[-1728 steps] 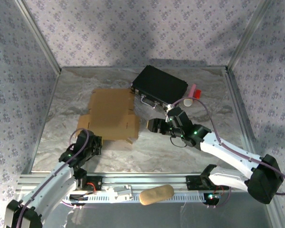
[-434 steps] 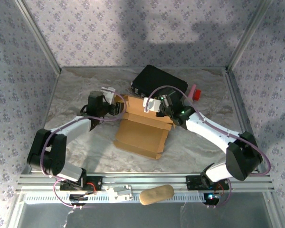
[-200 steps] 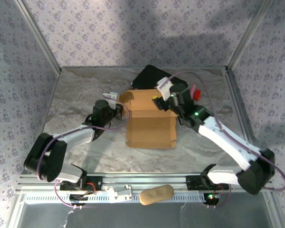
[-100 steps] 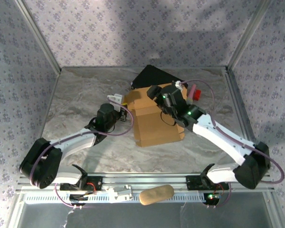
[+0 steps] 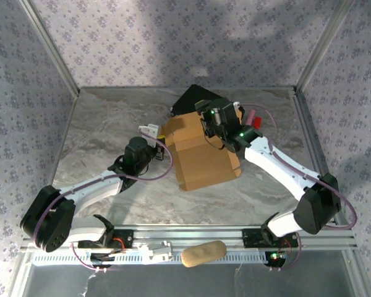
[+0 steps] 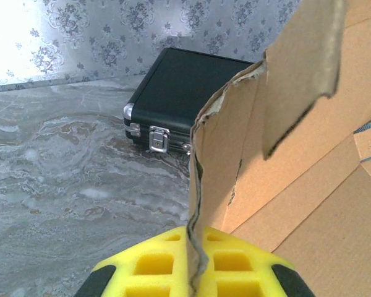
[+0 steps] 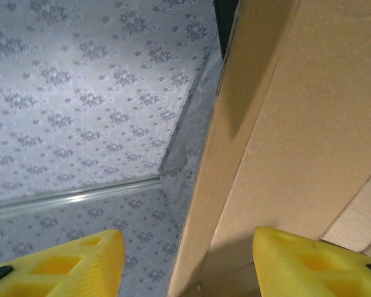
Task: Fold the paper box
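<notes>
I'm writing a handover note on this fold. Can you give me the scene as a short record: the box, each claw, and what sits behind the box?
paper box: tan cardboard, partly folded, walls raised, on the marbled table
left claw: shut on the rough edge of an upright box wall
right claw: open, straddling another box panel, with a gap showing on one side
black case: lid closed, behind the box
fold status: not finished

Black case (image 5: 191, 100) crowds behind the paper box (image 5: 204, 158); left tabletop (image 5: 99, 130) lies open
</notes>
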Motion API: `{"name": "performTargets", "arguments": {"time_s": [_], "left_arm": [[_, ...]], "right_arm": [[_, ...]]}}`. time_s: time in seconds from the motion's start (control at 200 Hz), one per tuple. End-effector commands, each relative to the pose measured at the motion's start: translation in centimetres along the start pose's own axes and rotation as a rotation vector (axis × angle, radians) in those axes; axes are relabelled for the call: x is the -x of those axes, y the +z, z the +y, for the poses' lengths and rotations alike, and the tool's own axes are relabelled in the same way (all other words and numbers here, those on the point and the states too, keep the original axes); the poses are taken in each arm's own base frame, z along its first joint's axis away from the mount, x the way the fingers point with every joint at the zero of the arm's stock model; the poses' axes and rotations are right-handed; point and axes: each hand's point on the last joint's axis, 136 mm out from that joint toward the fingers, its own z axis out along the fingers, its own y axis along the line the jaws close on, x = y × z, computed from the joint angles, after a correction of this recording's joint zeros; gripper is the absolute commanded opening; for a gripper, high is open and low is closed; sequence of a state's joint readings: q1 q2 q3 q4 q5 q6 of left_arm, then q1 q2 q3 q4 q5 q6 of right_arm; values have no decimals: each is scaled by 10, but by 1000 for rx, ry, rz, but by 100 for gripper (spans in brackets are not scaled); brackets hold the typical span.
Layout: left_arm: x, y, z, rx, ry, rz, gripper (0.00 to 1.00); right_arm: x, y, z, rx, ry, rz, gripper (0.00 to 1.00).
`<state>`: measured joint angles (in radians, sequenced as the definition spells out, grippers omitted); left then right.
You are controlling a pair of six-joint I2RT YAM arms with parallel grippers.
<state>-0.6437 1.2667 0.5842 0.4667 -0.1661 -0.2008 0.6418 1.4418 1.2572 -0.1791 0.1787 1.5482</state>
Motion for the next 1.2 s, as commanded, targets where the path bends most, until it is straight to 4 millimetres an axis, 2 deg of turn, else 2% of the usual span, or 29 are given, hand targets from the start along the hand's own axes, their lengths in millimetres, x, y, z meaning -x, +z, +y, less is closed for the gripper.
{"name": "performTargets", "arguments": {"time_s": [0.0,0.145,0.235,0.4,0.525,0.685,0.745,0.755,0.765,0.969,1.039,1.154,1.194], "left_arm": [[10,-5,-3,-9,10,-33,0],[9,-5,-5,-21,18,-29,0],[9,-5,-6,-22,21,-29,0],[8,-5,-6,-25,25,-23,0],[8,-6,-6,-24,30,-19,0],[6,-7,-6,-26,32,-13,0],[6,-8,-6,-25,32,-11,0],[5,-8,-5,-24,32,-10,0],[6,-8,-6,-25,31,-12,0],[3,-12,-5,-28,29,-2,0],[3,-16,-5,-34,9,6,0],[11,-29,-5,-54,-100,25,39],[20,-38,-4,-52,-171,25,49]], "right_arm": [[6,7,2,14,66,8,57],[12,19,2,22,79,16,56],[6,30,-4,0,85,59,55],[1,40,-11,-11,103,72,38],[0,39,-15,-9,107,64,27],[3,33,-21,-7,106,39,23],[5,30,-17,7,106,33,19],[4,32,-29,-17,104,33,18],[3,32,-32,-23,104,33,17],[3,30,-44,-24,109,23,0],[4,28,-50,-28,105,14,0],[5,26,-56,0,111,-1,0],[4,26,-57,15,116,0,0]]}}
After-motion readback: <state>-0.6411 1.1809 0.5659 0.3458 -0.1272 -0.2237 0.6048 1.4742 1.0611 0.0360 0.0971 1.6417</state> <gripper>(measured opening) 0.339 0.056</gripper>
